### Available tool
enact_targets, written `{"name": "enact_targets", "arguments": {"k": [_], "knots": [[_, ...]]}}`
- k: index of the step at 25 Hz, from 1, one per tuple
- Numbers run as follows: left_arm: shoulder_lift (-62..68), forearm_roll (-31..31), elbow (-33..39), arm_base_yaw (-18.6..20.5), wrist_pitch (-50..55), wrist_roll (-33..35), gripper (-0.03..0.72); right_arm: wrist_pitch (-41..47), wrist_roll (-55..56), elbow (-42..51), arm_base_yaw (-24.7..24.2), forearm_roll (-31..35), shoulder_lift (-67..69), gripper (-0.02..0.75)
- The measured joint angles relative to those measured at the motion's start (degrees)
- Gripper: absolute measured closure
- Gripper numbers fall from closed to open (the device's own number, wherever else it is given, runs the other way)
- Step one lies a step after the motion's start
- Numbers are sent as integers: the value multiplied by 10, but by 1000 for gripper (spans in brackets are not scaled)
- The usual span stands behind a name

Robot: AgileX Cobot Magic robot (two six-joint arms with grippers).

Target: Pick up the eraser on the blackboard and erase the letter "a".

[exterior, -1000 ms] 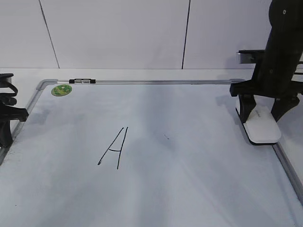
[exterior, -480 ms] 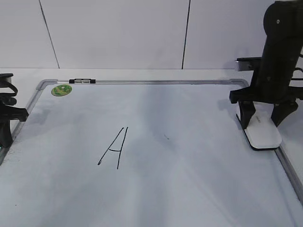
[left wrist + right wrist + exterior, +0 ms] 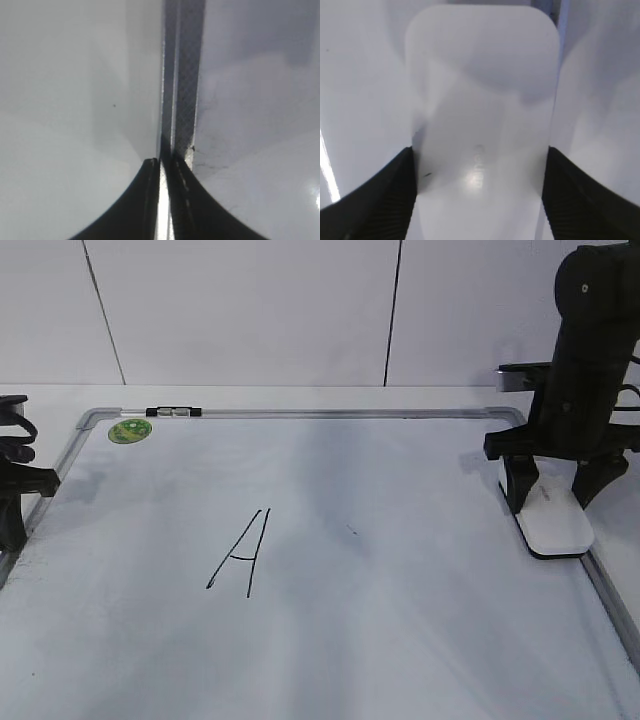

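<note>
Both right gripper fingers still astride eraser.

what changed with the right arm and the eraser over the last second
The right arm came down a little, so its upper part sits lower in the exterior view, while the right claw stayed down astride the eraser, fingers at its two sides. The eraser lies at about the same spot by the blackboard's right edge. The written letter, the green sticker and the left claw did not move.

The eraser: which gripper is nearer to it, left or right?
Right. The right gripper straddles the eraser, one finger on each side. The left gripper sits far across the blackboard.
</note>
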Motion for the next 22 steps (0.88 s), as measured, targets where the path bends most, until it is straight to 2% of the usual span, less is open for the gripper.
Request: {"name": "enact_targets", "arguments": {"k": [22], "knots": [[0, -7, 0, 0, 0, 0, 636, 0, -1, 0, -1, 0, 0, 176]]}}
